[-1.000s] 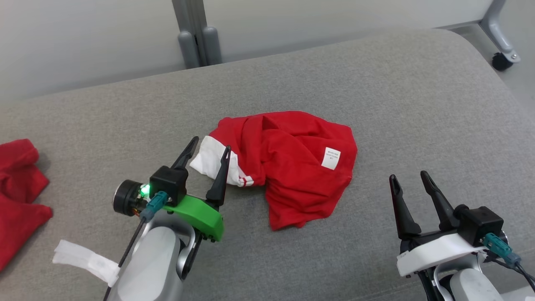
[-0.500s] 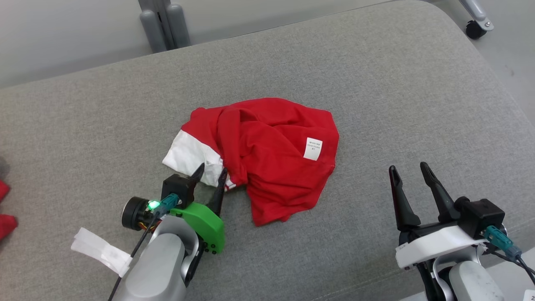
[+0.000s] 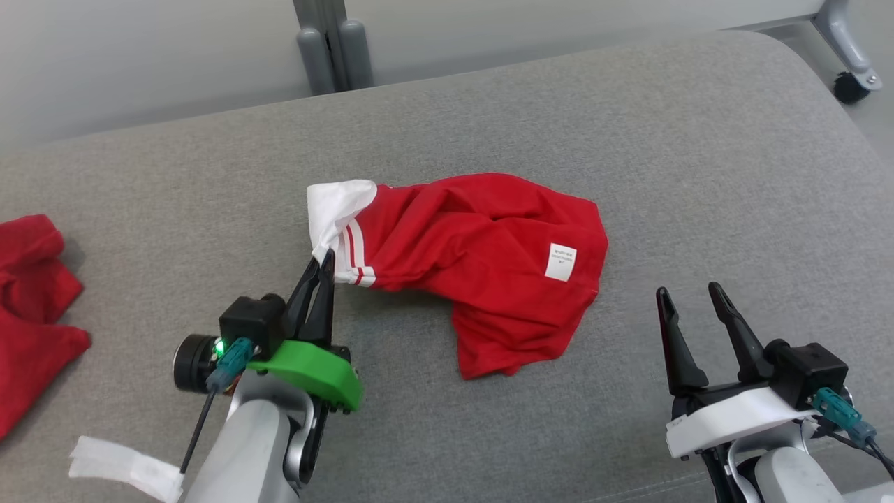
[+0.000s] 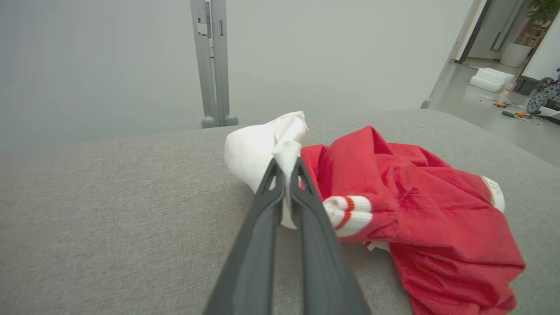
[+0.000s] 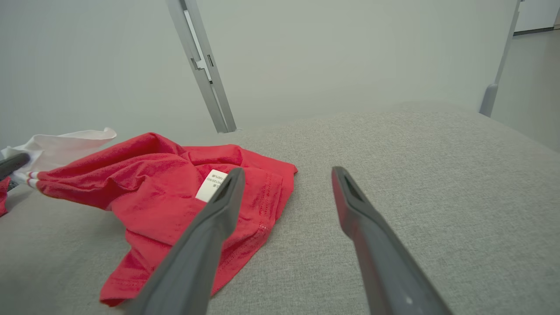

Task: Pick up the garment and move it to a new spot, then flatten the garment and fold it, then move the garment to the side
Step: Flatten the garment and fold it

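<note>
The print on the white label (image 3: pixel 561 262) of the garment (image 3: pixel 475 237) is showing too small to read. A second red cloth (image 3: pixel 31 314) is running off the head view's left edge.

crumpled red garment (image 3: pixel 482 258), white sleeve raised

The grey fabric-covered surface (image 3: pixel 628 140) carries 2 items: red-and-white garment (image 3: pixel 489 244) mid-surface, crumpled red cloth (image 3: pixel 28 307) at left edge.

Long dark tapered fingers (image 3: pixel 320 297) both sides. Green bracket (image 3: pixel 307 369) on the left wrist, white bracket (image 3: pixel 726 417) on the right. Teal connectors (image 3: pixel 227 356), black cable (image 3: pixel 195 434), silvery forearms (image 3: pixel 248 454), green light (image 3: pixel 219 346).
</note>
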### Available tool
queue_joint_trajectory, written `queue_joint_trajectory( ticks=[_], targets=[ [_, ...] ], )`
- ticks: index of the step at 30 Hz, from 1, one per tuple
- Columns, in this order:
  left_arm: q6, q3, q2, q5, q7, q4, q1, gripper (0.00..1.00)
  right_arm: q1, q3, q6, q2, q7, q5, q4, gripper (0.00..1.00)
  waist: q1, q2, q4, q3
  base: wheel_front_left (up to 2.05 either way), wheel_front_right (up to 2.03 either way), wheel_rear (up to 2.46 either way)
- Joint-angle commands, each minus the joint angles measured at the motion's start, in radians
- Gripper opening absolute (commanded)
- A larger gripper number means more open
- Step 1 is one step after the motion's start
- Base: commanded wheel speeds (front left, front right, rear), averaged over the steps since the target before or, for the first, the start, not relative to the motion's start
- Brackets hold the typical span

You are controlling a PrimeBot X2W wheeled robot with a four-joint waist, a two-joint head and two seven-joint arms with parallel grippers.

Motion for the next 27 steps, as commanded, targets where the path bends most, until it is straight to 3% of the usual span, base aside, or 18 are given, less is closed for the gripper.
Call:
queue_joint_trajectory(
  ticks=[1, 9, 19, 21, 22, 23, 27],
  targets=[
    [0.008, 0.013, 0.013, 0.01, -0.001, -0.038, 0.048, 0.0, 0.016, -0.004, 0.0, 0.001, -0.003, -0.008, -0.003, 1.0, 0.0, 0.0, 0.052, -0.024, 0.0, 0.0, 0.0],
    [0.037, 0.07, 0.012, -0.01, -0.001, -0.196, 0.248, 0.0, 0.032, -0.008, 0.0, -0.003, -0.003, -0.012, -0.004, 1.0, 0.0, 0.0, 0.137, -0.035, 0.0, 0.0, 0.0],
    [0.051, 0.057, -0.005, -0.061, -0.001, -0.162, 0.412, 0.0, 0.033, -0.005, 0.0, -0.014, -0.003, -0.009, 0.0, 1.0, 0.0, 0.0, 0.193, -0.028, 0.0, 0.0, 0.0],
    [0.048, 0.044, -0.007, -0.068, -0.001, -0.146, 0.418, 0.51, 0.032, -0.004, 0.0, -0.016, -0.003, -0.008, 0.003, 1.0, 0.0, 0.0, 0.197, -0.028, 0.0, 0.0, 0.0],
    [0.049, 0.038, -0.007, -0.071, -0.001, -0.139, 0.419, 0.87, 0.031, -0.003, 0.0, -0.017, -0.003, -0.007, 0.005, 1.0, 0.0, 0.0, 0.199, -0.03, 0.0, 0.0, 0.0],
    [0.051, 0.037, -0.008, -0.073, -0.001, -0.139, 0.416, 1.0, 0.03, -0.003, 0.0, -0.018, -0.003, -0.007, 0.006, 1.0, 0.0, 0.0, 0.2, -0.032, 0.0, 0.0, 0.0],
    [0.064, 0.054, -0.009, -0.064, -0.001, -0.183, 0.398, 1.0, 0.033, 0.001, 0.0, -0.018, -0.003, -0.006, 0.011, 1.0, 0.0, 0.0, 0.202, -0.046, 0.0, 0.0, 0.0]
  ],
)
